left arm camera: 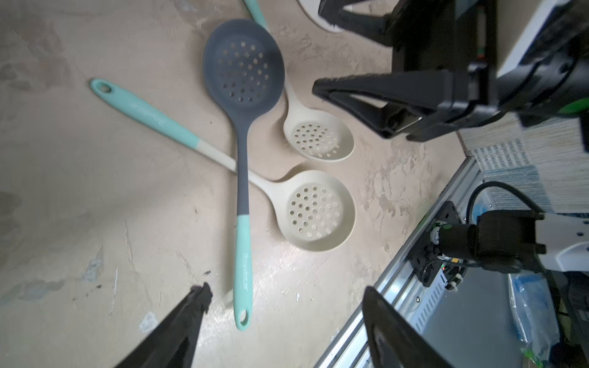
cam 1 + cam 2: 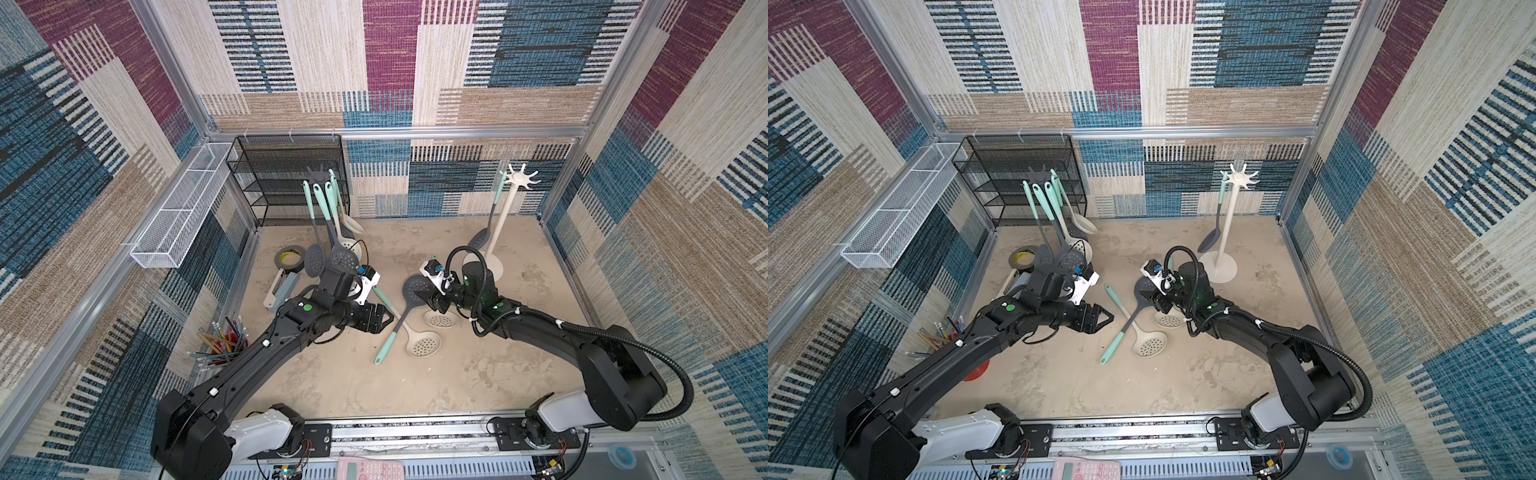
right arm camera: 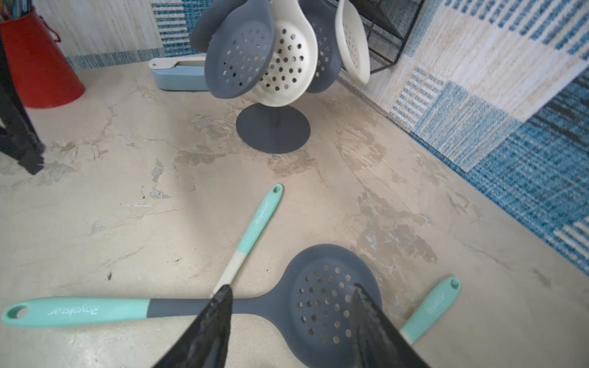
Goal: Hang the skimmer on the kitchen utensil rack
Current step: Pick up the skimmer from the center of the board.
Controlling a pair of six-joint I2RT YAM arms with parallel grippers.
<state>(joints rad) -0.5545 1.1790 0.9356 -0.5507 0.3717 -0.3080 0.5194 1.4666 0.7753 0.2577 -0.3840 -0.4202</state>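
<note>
The grey skimmer (image 2: 401,316) lies flat on the table, its handle crossing a cream skimmer (image 2: 424,345). The left gripper (image 2: 385,323) hovers just beside it, jaws wide and empty. The right gripper (image 3: 293,290) hangs over its bowl, fingers partly apart and gripping nothing. Farther back stand the dark rack (image 3: 272,127) — crowded with skimmers — and the white rack (image 2: 501,220), bearing one.

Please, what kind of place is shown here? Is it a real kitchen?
Probably not: it looks like a robot test cell. Patterned wall panels fill an aluminium frame, two robot arms stand on a base rail, and skimmers hang on a dark rack.
</note>
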